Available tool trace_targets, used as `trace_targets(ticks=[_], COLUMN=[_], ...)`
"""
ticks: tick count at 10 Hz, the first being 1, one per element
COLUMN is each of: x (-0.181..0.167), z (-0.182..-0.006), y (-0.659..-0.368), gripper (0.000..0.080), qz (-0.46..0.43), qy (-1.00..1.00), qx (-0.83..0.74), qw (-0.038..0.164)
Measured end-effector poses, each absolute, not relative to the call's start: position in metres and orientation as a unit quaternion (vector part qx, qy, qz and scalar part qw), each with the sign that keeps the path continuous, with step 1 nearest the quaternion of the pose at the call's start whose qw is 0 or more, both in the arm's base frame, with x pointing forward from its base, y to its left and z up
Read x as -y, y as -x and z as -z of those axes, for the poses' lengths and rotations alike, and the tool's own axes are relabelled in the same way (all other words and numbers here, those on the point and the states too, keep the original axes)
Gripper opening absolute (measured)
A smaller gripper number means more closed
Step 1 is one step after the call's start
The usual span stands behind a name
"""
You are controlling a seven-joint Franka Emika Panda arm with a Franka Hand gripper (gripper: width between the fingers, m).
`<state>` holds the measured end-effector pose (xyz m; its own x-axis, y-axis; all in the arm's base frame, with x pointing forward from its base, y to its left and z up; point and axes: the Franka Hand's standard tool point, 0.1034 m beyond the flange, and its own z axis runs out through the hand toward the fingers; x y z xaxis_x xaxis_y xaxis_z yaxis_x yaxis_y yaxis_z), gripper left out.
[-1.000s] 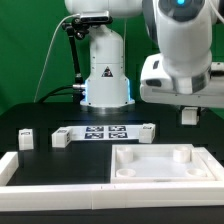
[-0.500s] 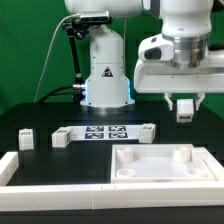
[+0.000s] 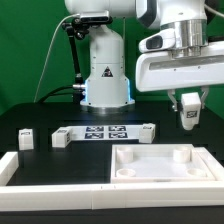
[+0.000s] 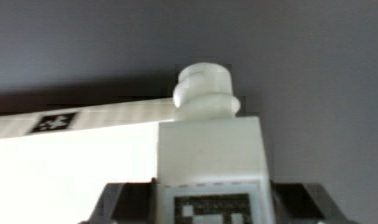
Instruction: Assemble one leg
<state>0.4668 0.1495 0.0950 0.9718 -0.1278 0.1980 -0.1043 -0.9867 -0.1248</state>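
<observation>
My gripper is shut on the leg, a small white post with a black-and-white tag, and holds it in the air above the table on the exterior view's right. In the wrist view the leg runs out from between my dark fingers, tag near the jaws and round peg end away from them. The large flat white piece with recesses lies below the held leg, toward the front. In the wrist view its white surface is beside the leg.
The marker board lies at mid-table. Three more small white posts stand near it: one at the exterior view's left, one by the board's left end, one at its right end. A white rail runs along the front. The robot base stands behind.
The hand has turned about its wrist and shifted a little. The leg stays in the jaws at about the same height.
</observation>
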Motion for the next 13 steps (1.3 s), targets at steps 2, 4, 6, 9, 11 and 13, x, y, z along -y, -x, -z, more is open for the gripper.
trace_targets(ticks=[2, 4, 6, 9, 11, 13], x=[-0.164, -0.151, -0.131, -0.124, -0.124, -0.127], z=[-0.096, -0.098, -0.106, -0.107, -0.107, -0.108], y=[-0.469, -0.499, -0.518, -0.523, -0.524, -0.541], gripper=[0.0289, 0.0289, 0.0289, 0.0289, 0.0289, 0.0289], qz=[0.179, 0.202, 0.22, 0.223, 0.238, 0.262], qy=[0.98, 0.977, 0.971, 0.97, 0.967, 0.959], qx=[-0.023, 0.036, 0.081, 0.087, 0.086, 0.099], qw=[0.079, 0.061, 0.042, 0.037, 0.038, 0.037])
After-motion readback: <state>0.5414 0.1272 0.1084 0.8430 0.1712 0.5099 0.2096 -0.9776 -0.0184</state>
